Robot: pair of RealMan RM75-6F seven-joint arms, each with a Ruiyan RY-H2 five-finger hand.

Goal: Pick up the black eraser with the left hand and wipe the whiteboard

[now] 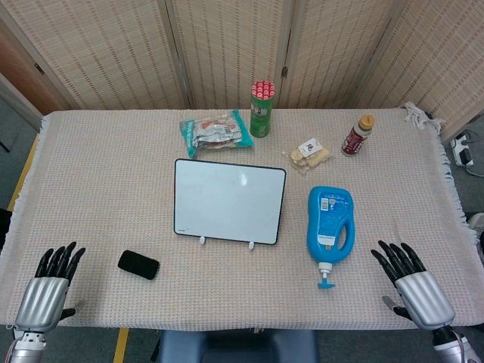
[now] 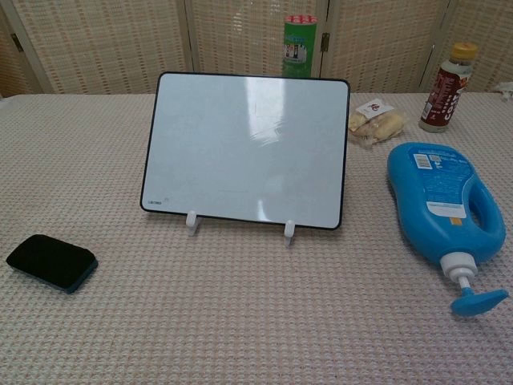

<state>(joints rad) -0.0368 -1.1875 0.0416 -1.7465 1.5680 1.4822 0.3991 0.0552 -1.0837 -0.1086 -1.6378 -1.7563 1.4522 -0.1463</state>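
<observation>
The black eraser (image 1: 138, 264) (image 2: 52, 261) lies flat on the woven tablecloth, near the front left. The whiteboard (image 1: 229, 200) (image 2: 247, 148) stands tilted on two small white feet at the table's middle, its surface looking blank. My left hand (image 1: 51, 281) hovers over the front left edge, fingers spread and holding nothing, a short way left of the eraser. My right hand (image 1: 412, 283) hovers over the front right edge, also spread and holding nothing. Neither hand shows in the chest view.
A blue pump bottle (image 1: 330, 224) (image 2: 442, 202) lies right of the board. Behind it are a green can (image 1: 261, 109) (image 2: 300, 46), a snack packet (image 1: 215, 133), a small wrapped snack (image 1: 309, 154) (image 2: 374, 120) and a brown bottle (image 1: 357, 135) (image 2: 445, 87).
</observation>
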